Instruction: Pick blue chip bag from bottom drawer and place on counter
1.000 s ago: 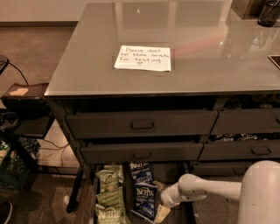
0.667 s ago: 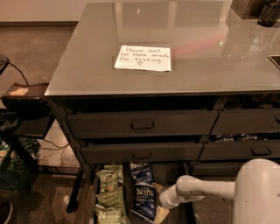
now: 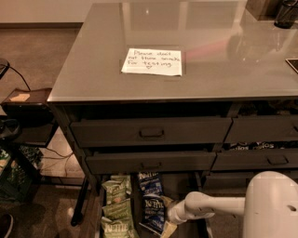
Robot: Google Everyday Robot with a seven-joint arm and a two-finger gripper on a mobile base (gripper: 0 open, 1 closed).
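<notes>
The bottom drawer [image 3: 95, 218] is pulled out at the lower left of the cabinet. In it lie two dark blue chip bags with white lettering, one at the back [image 3: 150, 182] and one nearer the front [image 3: 153, 211]. Light green bags [image 3: 115, 207] lie in a row to their left. My white arm [image 3: 219, 205] reaches in from the lower right, and my gripper [image 3: 168, 222] is down in the drawer at the right edge of the front blue bag. The glossy grey counter [image 3: 219, 56] with the white handwritten note [image 3: 152, 61] tops the cabinet.
Two closed drawers with recessed handles [image 3: 151, 132] sit above the open one, with more drawers to the right [image 3: 278, 159]. A dark cup [image 3: 285, 14] stands at the counter's far right corner. A low dark stand with cables [image 3: 23, 116] is left of the cabinet.
My arm has shifted slightly left and down, bringing the gripper a little closer to the front blue chip bag. The bags have not moved.
</notes>
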